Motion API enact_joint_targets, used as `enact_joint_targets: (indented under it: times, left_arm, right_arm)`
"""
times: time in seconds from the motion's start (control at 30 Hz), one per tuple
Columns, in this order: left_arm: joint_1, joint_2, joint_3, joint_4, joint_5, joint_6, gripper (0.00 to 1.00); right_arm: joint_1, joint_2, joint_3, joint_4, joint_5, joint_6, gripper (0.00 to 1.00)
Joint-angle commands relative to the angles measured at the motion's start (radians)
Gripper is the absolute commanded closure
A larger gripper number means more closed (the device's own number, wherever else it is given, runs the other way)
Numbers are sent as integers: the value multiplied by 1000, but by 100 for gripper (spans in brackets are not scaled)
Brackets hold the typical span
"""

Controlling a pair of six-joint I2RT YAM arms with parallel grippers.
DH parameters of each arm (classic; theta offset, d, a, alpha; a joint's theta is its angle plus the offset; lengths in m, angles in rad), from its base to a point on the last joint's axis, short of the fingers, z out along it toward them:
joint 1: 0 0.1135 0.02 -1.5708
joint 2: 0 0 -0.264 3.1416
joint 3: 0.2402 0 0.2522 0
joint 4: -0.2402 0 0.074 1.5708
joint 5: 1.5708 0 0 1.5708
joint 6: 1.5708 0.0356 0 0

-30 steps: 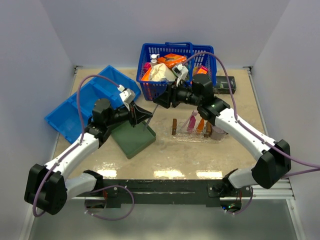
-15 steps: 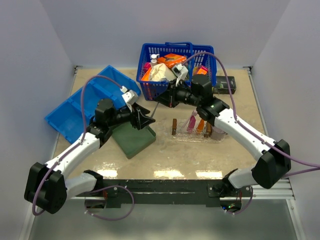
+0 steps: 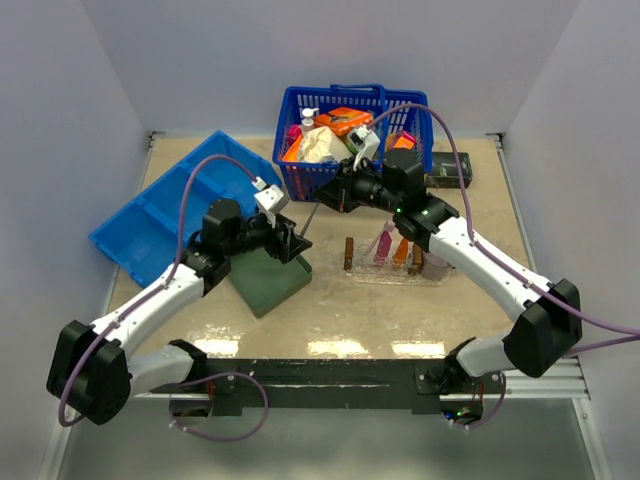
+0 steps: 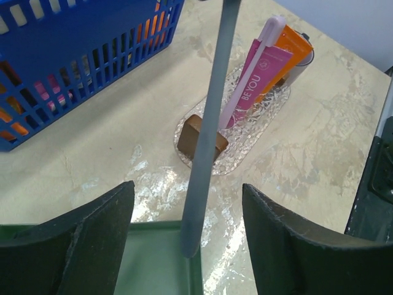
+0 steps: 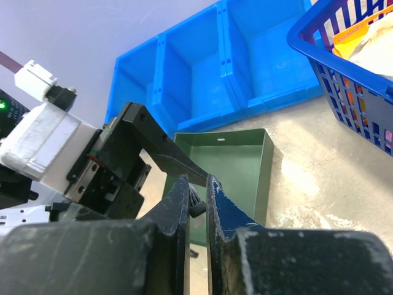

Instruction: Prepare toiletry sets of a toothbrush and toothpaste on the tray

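Found the right gripper [image 5: 196, 184] pinched narrow on the slim grey toothbrush [image 4: 207, 123], and the left gripper [image 4: 187, 190] spread wide either side of it, not touching. Judged it best to close those jaws on it and open the right gripper, then to lay it beside the pink toothpaste tube [image 4: 261, 77] and the orange toothpaste tube [image 4: 291, 49] on the flat clear plastic tray with wooden handles [image 4: 244, 153].

Pink and orange toothpaste [image 3: 383, 244] on tray [image 3: 390, 276]

Toothpaste [image 4: 273, 64] on tray [image 4: 245, 144]; toothbrush [image 4: 206, 135] seemingly upright

pink toothpaste tube [image 4: 260, 78], lettered "BEYOU"
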Motion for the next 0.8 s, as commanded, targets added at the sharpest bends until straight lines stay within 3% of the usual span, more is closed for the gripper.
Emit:
enact_joint_targets:
  times: [0.0,0.27,0.37,0.4,0.47,0.5,0.53,0.6,0.63,0.77]
  left_arm:
    - [-15,14,50,3,-34,36,32]
    - [-18,29,53,4,-6,28,61]
    - [-19,34,53,7,6,23,76]
    - [-19,37,52,9,8,20,88]
    - [-19,40,52,14,16,13,100]
    - [-19,41,50,15,20,10,100]
    - [-19,41,50,20,26,6,100]
    - [-19,41,49,23,54,5,100]
    - [-19,45,50,23,68,9,100]
    - [-19,81,104,-37,233,43,100]
  right_arm:
    - [1,-22,13,35,-23,27,100]
    - [1,-21,9,36,-29,34,100]
    - [0,-21,7,30,-24,35,100]
    - [0,-21,7,30,-24,35,100]
    - [0,-22,4,25,-24,35,98]
    - [0,-25,4,24,-23,37,94]
    - [0,-28,6,18,-20,35,81]
    - [-2,-38,13,-7,2,14,65]
    - [-2,-42,21,-45,11,-2,50]
    - [-39,-90,58,-166,45,-95,33]
